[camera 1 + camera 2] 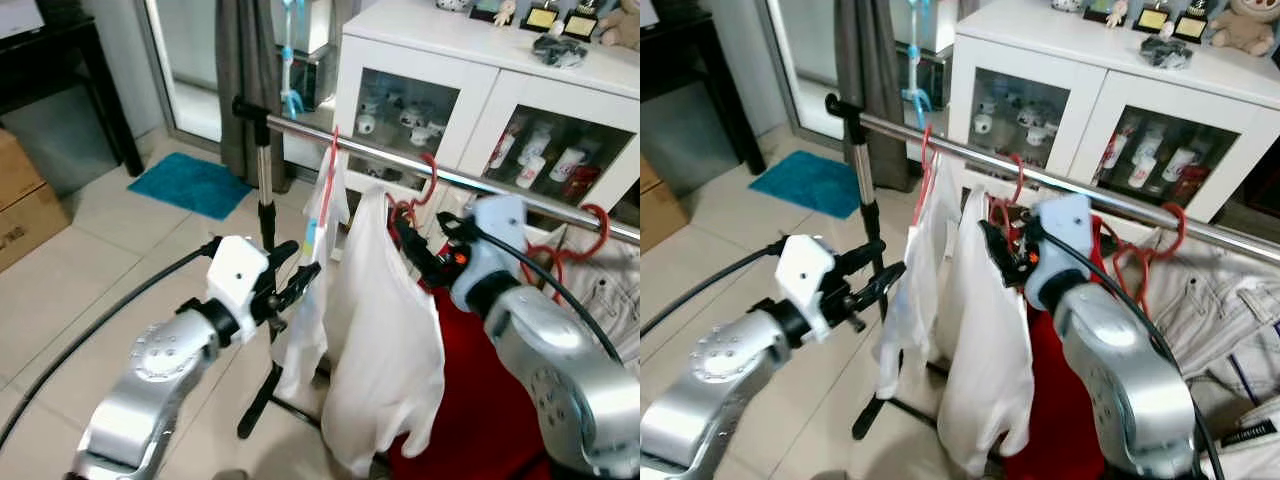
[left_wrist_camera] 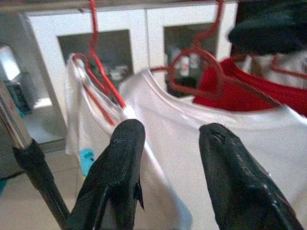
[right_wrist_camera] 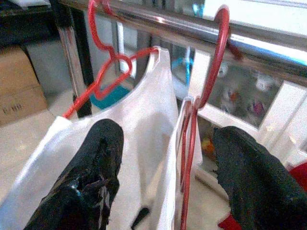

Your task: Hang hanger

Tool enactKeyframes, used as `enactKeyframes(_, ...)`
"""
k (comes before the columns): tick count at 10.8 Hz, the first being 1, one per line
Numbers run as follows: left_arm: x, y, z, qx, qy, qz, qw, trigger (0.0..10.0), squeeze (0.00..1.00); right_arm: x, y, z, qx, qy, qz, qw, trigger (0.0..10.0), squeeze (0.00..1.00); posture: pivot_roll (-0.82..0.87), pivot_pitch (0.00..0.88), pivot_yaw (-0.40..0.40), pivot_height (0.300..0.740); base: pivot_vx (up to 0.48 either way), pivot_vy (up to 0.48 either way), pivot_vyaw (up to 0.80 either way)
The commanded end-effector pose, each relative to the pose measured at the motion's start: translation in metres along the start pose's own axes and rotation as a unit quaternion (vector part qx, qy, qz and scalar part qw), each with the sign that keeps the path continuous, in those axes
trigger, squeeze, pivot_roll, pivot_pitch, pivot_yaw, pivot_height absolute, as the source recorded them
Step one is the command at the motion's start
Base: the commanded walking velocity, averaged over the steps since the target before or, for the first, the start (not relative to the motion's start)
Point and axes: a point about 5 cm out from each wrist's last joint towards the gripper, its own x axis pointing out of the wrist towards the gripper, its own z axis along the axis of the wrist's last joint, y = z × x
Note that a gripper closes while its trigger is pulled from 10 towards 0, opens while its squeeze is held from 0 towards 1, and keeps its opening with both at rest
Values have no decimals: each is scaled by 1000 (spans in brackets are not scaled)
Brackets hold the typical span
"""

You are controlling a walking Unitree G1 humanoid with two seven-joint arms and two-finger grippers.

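A chrome rail point(image 1: 400, 160) of a clothes rack carries several red hangers. One red hanger's hook point(image 3: 218, 52) sits over the rail, and a white shirt point(image 1: 375, 320) hangs from it. My right gripper point(image 1: 405, 240) is open just below the rail at this shirt's collar, and the hanger's neck stands between its fingers point(image 3: 91, 167) without being touched. My left gripper point(image 1: 303, 272) is open beside a second white garment point(image 1: 325, 200) on its own red hanger, near the rack's left end. Behind the white shirt hangs a red garment point(image 1: 480, 400).
The rack's upright post point(image 1: 265, 190) stands right behind my left gripper. A white glass-door cabinet point(image 1: 470, 60) is close behind the rail. A beige garment point(image 1: 1220, 300) hangs further right. A teal mat point(image 1: 190, 183) and cardboard boxes point(image 1: 20, 200) lie on the tiled floor at left.
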Motion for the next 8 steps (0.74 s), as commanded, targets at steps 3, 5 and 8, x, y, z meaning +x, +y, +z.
enactKeyframes(3,-8,-6,0,0,17,-61,998,10000,0,9,-18,-5,3,66,-93,993,10000,957,89,33,-56,740,0,0,0)
enactKeyframes(5,-13,-10,-4,-6,30,-87,996,10000,0,21,-29,-9,-1,93,-133,987,10000,0,90,36,-66,740,0,0,0)
enactKeyframes(8,-14,-7,-2,-4,32,-86,996,10000,0,47,-39,-20,26,122,-132,983,10000,0,93,44,-75,740,0,0,0)
